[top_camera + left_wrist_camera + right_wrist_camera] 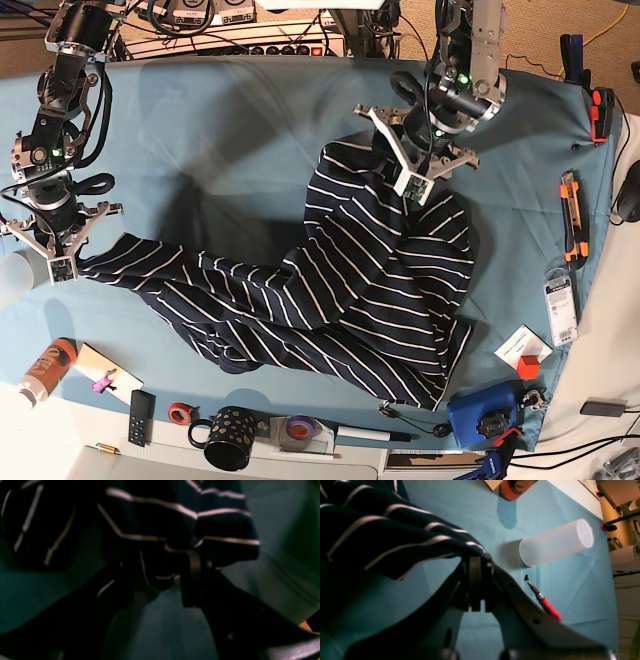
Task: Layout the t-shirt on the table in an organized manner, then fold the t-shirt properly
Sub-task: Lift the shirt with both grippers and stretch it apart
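Note:
The navy t-shirt (350,290) with thin white stripes lies crumpled and stretched across the teal table (220,130). My left gripper (413,185) is at the shirt's upper end, still part open around a thick bunch of fabric. In the left wrist view the t-shirt (175,522) is wadded between the spread fingers of that gripper (162,577). My right gripper (62,265) holds the shirt's far left tip. In the right wrist view it (477,557) is shut on the edge of the t-shirt (382,535), lifted off the table (570,585).
A translucent plastic cylinder (555,542), a red-handled screwdriver (546,603) and an orange can (515,487) lie near my right gripper. Along the front edge are a black mug (228,438), tape rolls (180,412) and a remote (141,417). A box cutter (570,215) lies at the right.

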